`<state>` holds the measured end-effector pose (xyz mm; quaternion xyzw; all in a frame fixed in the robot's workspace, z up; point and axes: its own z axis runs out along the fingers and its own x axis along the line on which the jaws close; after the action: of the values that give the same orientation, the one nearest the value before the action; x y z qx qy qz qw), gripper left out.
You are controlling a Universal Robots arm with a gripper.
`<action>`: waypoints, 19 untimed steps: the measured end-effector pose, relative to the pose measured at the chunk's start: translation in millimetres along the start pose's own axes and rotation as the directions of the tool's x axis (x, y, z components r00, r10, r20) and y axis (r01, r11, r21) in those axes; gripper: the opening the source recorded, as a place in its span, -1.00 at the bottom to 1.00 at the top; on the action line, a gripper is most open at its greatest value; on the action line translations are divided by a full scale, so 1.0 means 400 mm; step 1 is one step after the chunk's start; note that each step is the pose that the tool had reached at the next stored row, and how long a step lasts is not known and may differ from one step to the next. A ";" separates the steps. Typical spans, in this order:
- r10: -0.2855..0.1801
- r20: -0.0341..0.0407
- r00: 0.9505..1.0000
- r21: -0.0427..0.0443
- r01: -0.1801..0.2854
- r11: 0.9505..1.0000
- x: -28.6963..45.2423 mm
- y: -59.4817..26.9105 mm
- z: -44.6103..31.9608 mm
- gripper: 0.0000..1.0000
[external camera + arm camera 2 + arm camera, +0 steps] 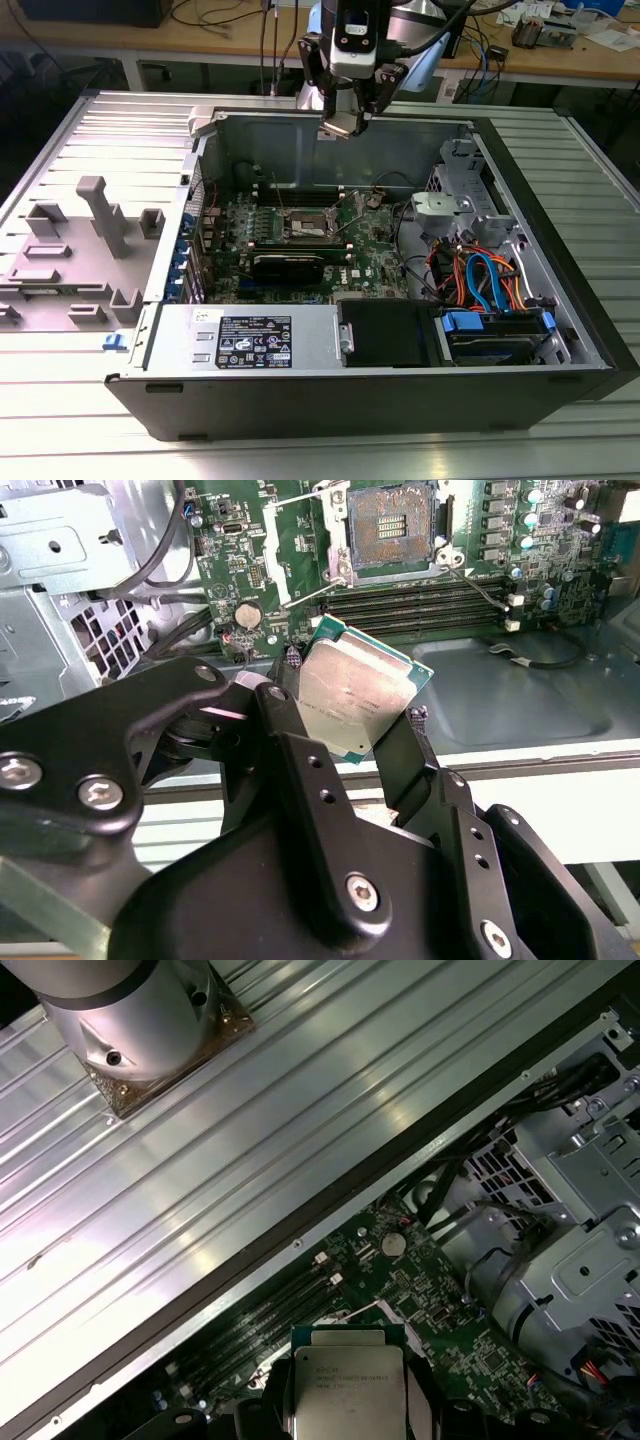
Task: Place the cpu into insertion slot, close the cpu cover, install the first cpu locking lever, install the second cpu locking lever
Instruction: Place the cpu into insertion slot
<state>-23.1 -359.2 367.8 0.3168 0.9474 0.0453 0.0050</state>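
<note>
1. Silver-grey metal tops the small square cpu (358, 685). It is clamped by two opposite edges between the black fingers (300, 750) of the pincer (352, 692). The jaws are closed to the chip's width and grip nothing else.
2. In the exterior view the pincer (345, 122) hangs high over the far wall of the open grey-and-black computer case (270, 140), so the chip is well apart from the green board.
3. From the pincer, the square dark insertion slot (303, 228) with its silver rim lies below, nearer, and a little towards the exterior view's left. The second wrist view shows it uncovered, with its contact field bare.
4. The chip is square, so it has no long axis. Whether its edges line up with the slot's I cannot tell.
5. Room looks tight. Long black memory slots (420, 600) run just beside the slot, a black rectangular card (290, 265) lies on its near side, and coloured cables (480, 270) crowd the exterior view's right.
6. The case stands on a ribbed metal counter (330, 455).
</note>
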 end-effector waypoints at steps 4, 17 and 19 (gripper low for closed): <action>0.028 0.002 1.000 -0.001 -0.028 1.000 0.000 0.000 0.001 0.08; 0.103 0.009 0.995 -0.002 -0.103 0.995 0.000 0.000 0.002 0.08; 0.113 0.010 0.994 -0.003 -0.113 0.994 0.000 0.000 0.002 0.08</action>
<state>-23.1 -359.2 366.8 0.3701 0.9279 0.0449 0.0076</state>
